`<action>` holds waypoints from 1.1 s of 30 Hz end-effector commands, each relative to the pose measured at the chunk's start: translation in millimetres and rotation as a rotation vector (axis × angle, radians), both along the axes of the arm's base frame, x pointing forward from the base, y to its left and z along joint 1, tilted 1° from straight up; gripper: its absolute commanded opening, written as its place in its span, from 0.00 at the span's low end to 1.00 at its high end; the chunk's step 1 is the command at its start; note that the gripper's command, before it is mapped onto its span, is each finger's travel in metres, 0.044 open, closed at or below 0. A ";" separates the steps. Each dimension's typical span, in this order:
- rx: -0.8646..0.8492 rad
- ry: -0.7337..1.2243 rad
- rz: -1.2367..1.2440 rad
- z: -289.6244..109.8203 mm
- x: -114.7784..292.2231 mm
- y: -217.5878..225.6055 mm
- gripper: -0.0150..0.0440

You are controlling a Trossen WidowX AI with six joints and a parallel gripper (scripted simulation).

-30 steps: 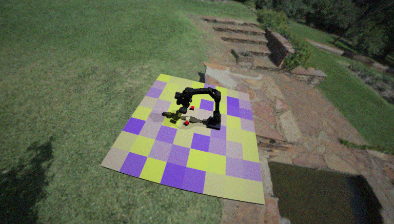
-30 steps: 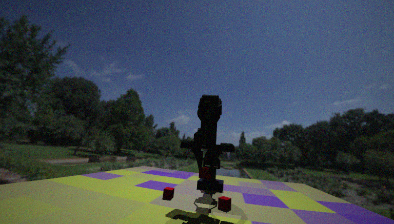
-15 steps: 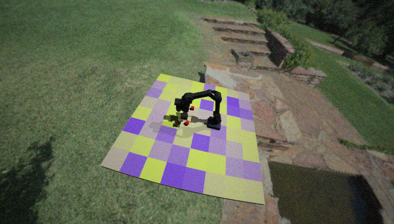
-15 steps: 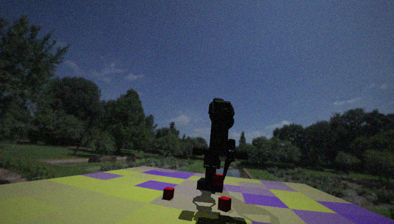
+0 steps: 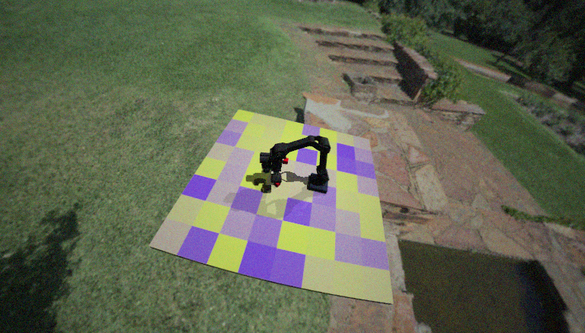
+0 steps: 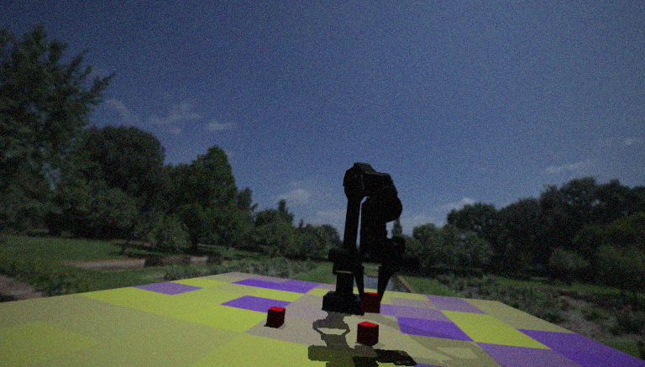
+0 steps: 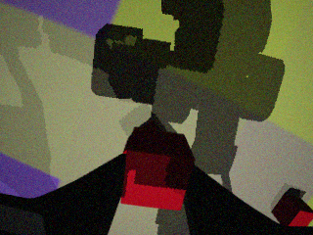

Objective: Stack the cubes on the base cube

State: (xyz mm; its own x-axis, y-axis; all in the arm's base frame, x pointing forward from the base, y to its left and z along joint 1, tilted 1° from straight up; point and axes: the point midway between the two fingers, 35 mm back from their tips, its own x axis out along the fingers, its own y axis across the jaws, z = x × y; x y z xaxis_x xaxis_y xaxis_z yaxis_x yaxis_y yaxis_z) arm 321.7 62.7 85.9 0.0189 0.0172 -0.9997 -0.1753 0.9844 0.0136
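Note:
My gripper points down, shut on a red cube held in the air. The held cube cannot be made out in the top view. A second red cube stands on the checkered top, close below the gripper in the top view; the held cube mostly or wholly hides it in the wrist view. A third red cube stands apart, at the lower right of the wrist view. The two standing cubes look alike; I cannot tell which is the base.
The arm's base stands on the checkered top, behind the gripper in the exterior view. Dark shadows of the arm fall around the near standing cube. Grass and stone paving lie beyond the top's edges.

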 end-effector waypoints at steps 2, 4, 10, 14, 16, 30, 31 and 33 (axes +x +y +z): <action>0.004 0.004 0.010 -1.7 -1.9 1.3 0.43; 0.004 0.004 0.010 -1.7 -1.9 1.3 0.43; 0.004 0.004 0.010 -11.9 -1.5 2.0 0.43; 0.004 0.004 0.011 -20.8 -1.4 2.6 0.43; 0.004 0.004 0.012 -25.3 -1.5 2.8 0.43; 0.004 0.004 0.012 -28.6 -1.6 3.0 0.43; 0.004 0.004 0.012 -28.6 -1.6 3.0 0.43; 0.004 0.004 0.011 -28.9 -1.6 3.0 0.43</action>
